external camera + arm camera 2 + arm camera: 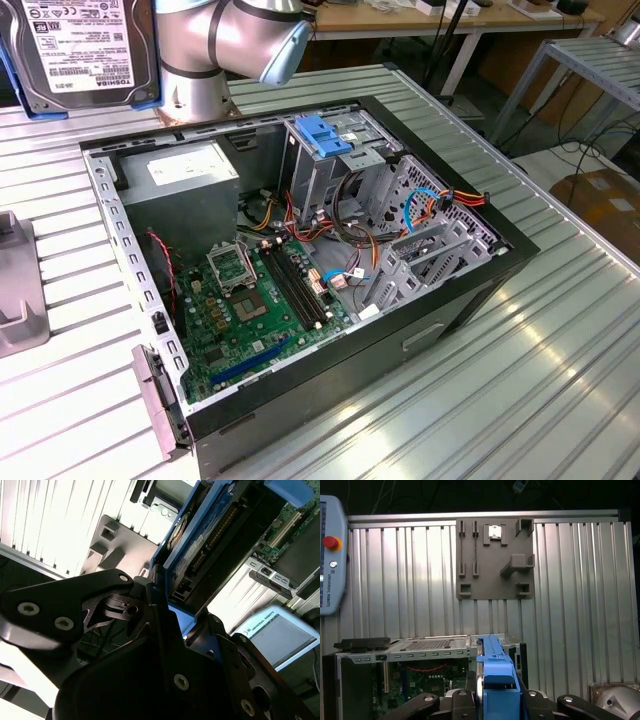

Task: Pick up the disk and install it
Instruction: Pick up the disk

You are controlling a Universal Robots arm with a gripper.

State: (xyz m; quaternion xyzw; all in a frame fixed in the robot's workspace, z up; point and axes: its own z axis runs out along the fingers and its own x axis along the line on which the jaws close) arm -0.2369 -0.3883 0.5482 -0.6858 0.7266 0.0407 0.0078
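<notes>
Disk point(85, 45) is hanging raised off the table point(500, 400), at the exterior view's upper left, its white-labelled face turned toward that camera and a bright blue side rail running along its edge. It is sitting just beside the silver joint of the robot arm point(215, 50) and is touching neither the table nor the computer case point(470, 290).

The end effector point(496, 697) is clamping on the disk point(495, 667): in the first wrist view black fingers point(425, 705) are pressing in from both sides of the blue-railed body, which is showing edge-on. In the second wrist view the end effector point(167, 592) is gripping one end of the disk point(210, 530), whose connector side and blue rail are reaching away from the fingers.

The computer case is lying open on its side on the ribbed metal table. Inside it, a grey power supply point(185, 175) is sitting toward the exterior view's left, a green motherboard point(240, 320) is covering the floor of the case, and a blue drive bracket point(325, 135) is standing at the drive cage near coloured cable bundles.

A grey fixture plate point(495, 560) with slots and pegs is lying on the table apart from the case, and a teach pendant point(330, 555) with a red button is resting at the table's edge.
</notes>
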